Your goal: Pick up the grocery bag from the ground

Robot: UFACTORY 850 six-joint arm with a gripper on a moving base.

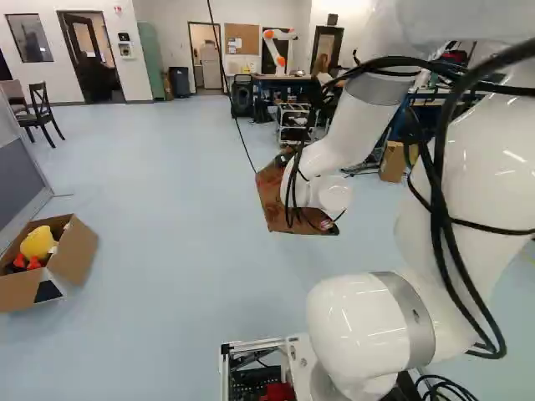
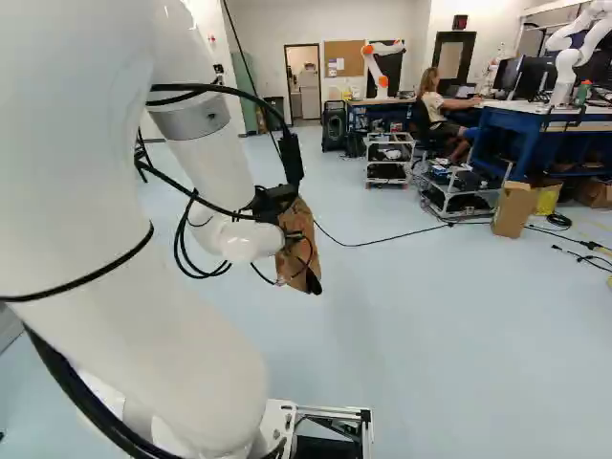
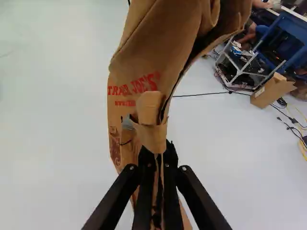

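The brown paper grocery bag (image 1: 276, 200) hangs above the floor beyond the wrist in the left base view. In the right base view the gripper (image 2: 279, 203) is at the bag (image 2: 298, 251), its fingertips hard to make out. The wrist view shows the gripper (image 3: 158, 155) shut on a folded strip of the bag's brown paper, with the bag (image 3: 139, 57) reaching out ahead of the fingers. The orange pads are hidden by the paper.
An open cardboard box (image 1: 75, 251) with a yellow toy stands on the floor at the left of the left base view. Wheeled carts (image 2: 459, 191), a small carton (image 2: 514, 208) and cables lie farther ahead. Another robot (image 2: 381, 62) stands on a back table.
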